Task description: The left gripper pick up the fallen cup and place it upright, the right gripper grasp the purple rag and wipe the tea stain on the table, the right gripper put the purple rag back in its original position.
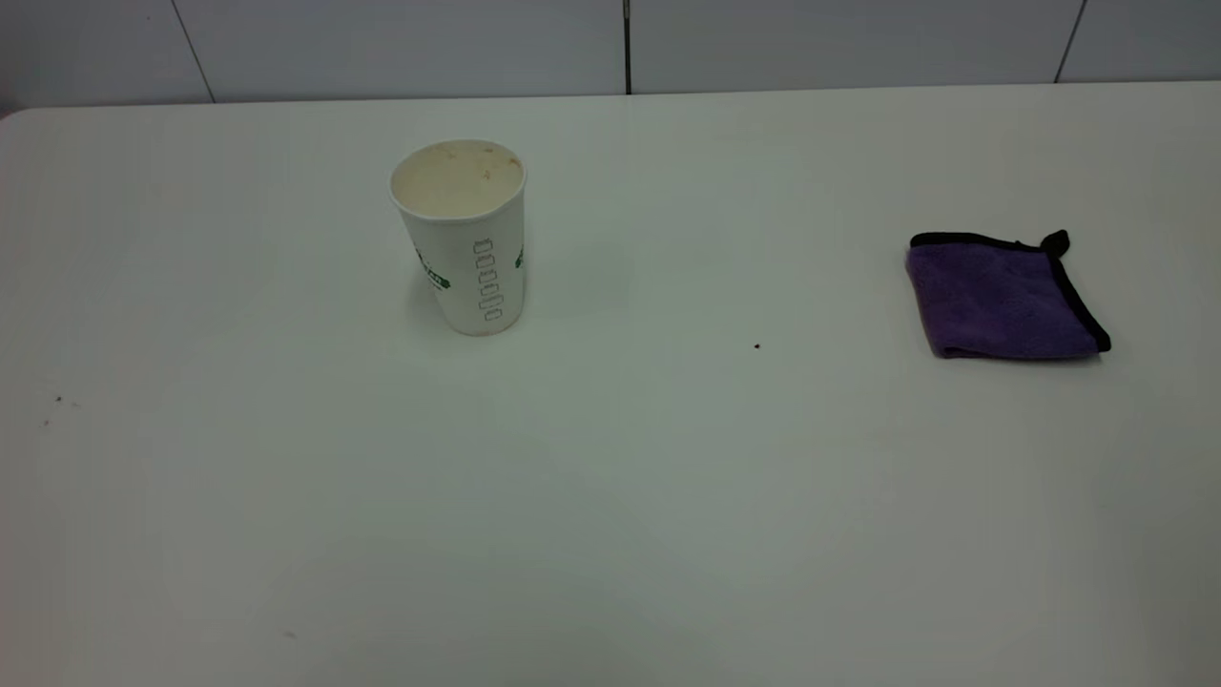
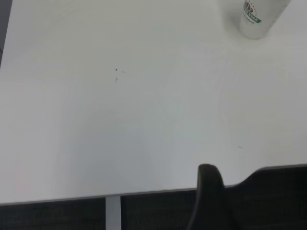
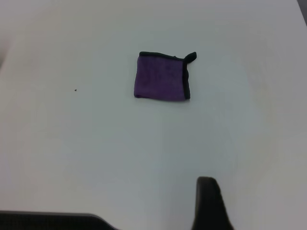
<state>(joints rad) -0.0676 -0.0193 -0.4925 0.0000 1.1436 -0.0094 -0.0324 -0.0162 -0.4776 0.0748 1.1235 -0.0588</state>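
The white paper cup (image 1: 465, 239) stands upright on the left half of the white table (image 1: 610, 496), its tan-stained inside showing; the left wrist view catches its base (image 2: 259, 17). The purple rag (image 1: 1002, 301) lies folded square at the right, black loop at its far corner, and shows flat in the right wrist view (image 3: 161, 77). No tea stain shows anywhere on the table. Neither arm appears in the exterior view. A black part of the left gripper (image 2: 210, 184) sits over the table's edge, far from the cup. The right gripper (image 3: 207, 191) hangs well short of the rag.
A tiny black speck (image 1: 756, 346) lies between cup and rag, also seen in the right wrist view (image 3: 76, 89). Faint specks (image 1: 57, 401) mark the table's left side. A tiled wall (image 1: 625, 43) runs behind the table's far edge.
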